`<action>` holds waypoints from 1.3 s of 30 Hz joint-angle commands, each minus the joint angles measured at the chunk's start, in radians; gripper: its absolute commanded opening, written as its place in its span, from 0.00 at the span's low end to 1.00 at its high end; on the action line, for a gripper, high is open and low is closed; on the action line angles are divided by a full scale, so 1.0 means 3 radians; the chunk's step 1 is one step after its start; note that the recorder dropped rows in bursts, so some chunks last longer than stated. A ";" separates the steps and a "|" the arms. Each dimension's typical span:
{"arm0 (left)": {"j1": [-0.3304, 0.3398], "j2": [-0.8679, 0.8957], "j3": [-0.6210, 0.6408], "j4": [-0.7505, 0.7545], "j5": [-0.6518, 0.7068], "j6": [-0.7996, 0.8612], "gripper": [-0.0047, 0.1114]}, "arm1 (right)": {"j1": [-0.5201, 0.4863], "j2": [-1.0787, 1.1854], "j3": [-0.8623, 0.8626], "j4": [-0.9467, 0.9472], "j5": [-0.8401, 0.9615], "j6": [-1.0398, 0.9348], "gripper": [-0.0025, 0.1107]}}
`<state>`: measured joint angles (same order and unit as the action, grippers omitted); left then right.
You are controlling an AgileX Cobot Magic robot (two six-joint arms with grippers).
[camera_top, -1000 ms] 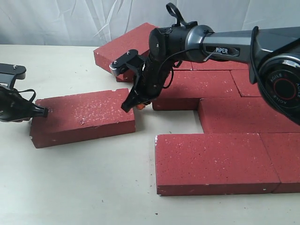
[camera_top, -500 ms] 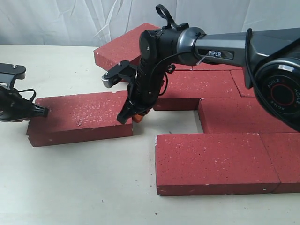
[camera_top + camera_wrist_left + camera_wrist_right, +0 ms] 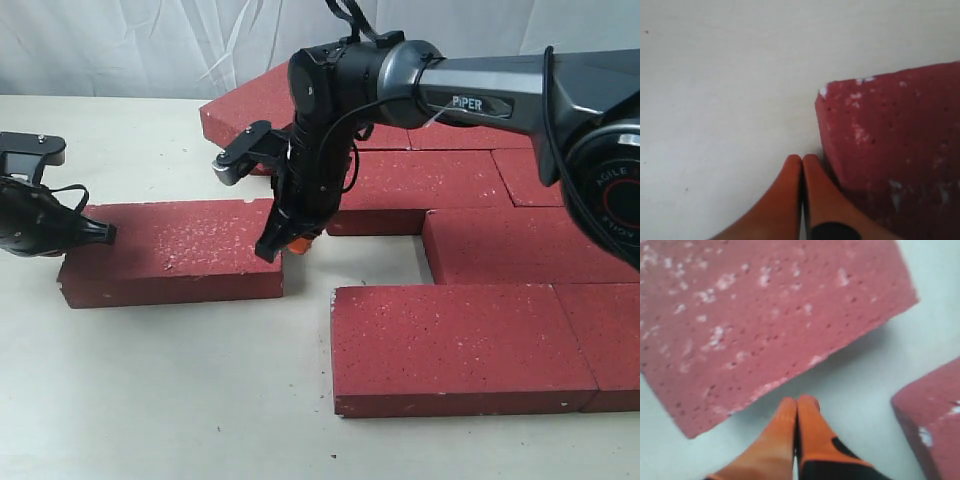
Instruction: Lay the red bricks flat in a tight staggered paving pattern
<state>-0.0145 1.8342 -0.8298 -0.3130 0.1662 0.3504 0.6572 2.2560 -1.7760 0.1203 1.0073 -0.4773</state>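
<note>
One loose red brick [image 3: 170,250] lies flat on the table, apart from the laid red bricks [image 3: 460,345] on the right. My left gripper [image 3: 108,233] is shut, its tips against the loose brick's left end; the left wrist view shows the gripper [image 3: 802,162] beside that brick's corner [image 3: 895,150]. My right gripper [image 3: 292,243] is shut too, tips down at the brick's right end. In the right wrist view this gripper [image 3: 797,404] sits just off the brick's edge [image 3: 765,315], with a laid brick's corner [image 3: 935,415] nearby.
Several bricks form staggered rows at the right [image 3: 520,245], [image 3: 420,190]. One brick [image 3: 255,100] lies askew at the back, behind the right arm. A white cloth backdrop [image 3: 150,45] closes the far side. Bare table [image 3: 180,400] lies in front.
The right arm moved toward the front, its shut tips nudging the loose brick's right end; the brick now lies straighter and slightly further left. The left gripper edged right.
</note>
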 commanded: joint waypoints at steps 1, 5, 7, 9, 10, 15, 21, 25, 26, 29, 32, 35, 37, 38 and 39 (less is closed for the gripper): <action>-0.0061 -0.0007 -0.0059 -0.0114 0.0022 0.0001 0.04 | -0.0093 -0.0009 -0.0016 -0.0156 -0.0330 0.0164 0.01; -0.0061 -0.0007 -0.0059 -0.0114 0.0042 0.0023 0.04 | -0.0092 0.0048 -0.0016 -0.0042 -0.0508 0.0171 0.01; -0.0061 -0.0007 -0.0059 -0.0114 0.0042 0.0031 0.04 | -0.0092 0.0068 -0.0016 0.0098 -0.0516 0.0123 0.01; -0.0061 -0.0007 -0.0059 -0.0114 0.0042 0.0042 0.04 | -0.0092 0.0071 -0.0016 0.0155 -0.0510 0.0094 0.01; -0.0061 -0.0007 -0.0059 -0.0114 0.0042 0.0067 0.04 | -0.0092 0.0071 -0.0016 0.0164 -0.0497 0.0094 0.01; -0.0061 -0.0007 -0.0059 -0.0131 0.0051 0.0067 0.04 | -0.0092 0.0071 -0.0016 0.0211 -0.0405 0.0086 0.01; -0.0095 -0.0007 -0.0059 -0.0198 0.0136 0.0117 0.04 | -0.0092 0.0071 -0.0016 0.0156 -0.0296 0.0086 0.01; -0.0198 -0.0007 -0.0059 -0.0208 0.0140 0.0179 0.04 | -0.0092 0.0071 -0.0016 0.0065 -0.0239 0.0086 0.01; -0.0214 -0.0007 -0.0059 -0.0202 0.0140 0.0179 0.04 | -0.0092 0.0071 -0.0016 0.0046 -0.0236 0.0086 0.01; -0.0259 -0.0007 -0.0059 -0.0202 0.0140 0.0179 0.04 | -0.0092 0.0071 -0.0016 -0.0006 -0.0211 0.0086 0.01; -0.0288 -0.0007 -0.0059 -0.0202 0.0140 0.0217 0.04 | -0.0092 0.0065 -0.0016 -0.0013 -0.0113 0.0086 0.01; -0.0291 -0.0007 -0.0059 -0.0202 0.0146 0.0255 0.04 | -0.0092 0.0050 -0.0016 -0.0100 0.0005 0.0086 0.01; -0.0291 -0.0007 -0.0059 -0.0202 0.0146 0.0255 0.04 | -0.0092 0.0018 -0.0016 -0.0214 0.0053 0.0114 0.01; -0.0291 -0.0007 -0.0059 -0.0202 0.0146 0.0255 0.04 | -0.0092 0.0009 -0.0016 -0.0239 0.0060 0.0122 0.01; -0.0291 -0.0007 -0.0059 -0.0202 0.0146 0.0255 0.04 | -0.0092 -0.0019 -0.0016 -0.0268 0.0060 0.0122 0.01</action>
<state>-0.0917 1.8342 -0.8435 -0.3649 0.1968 0.4229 0.6300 2.2748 -1.7776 0.0672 1.0101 -0.4442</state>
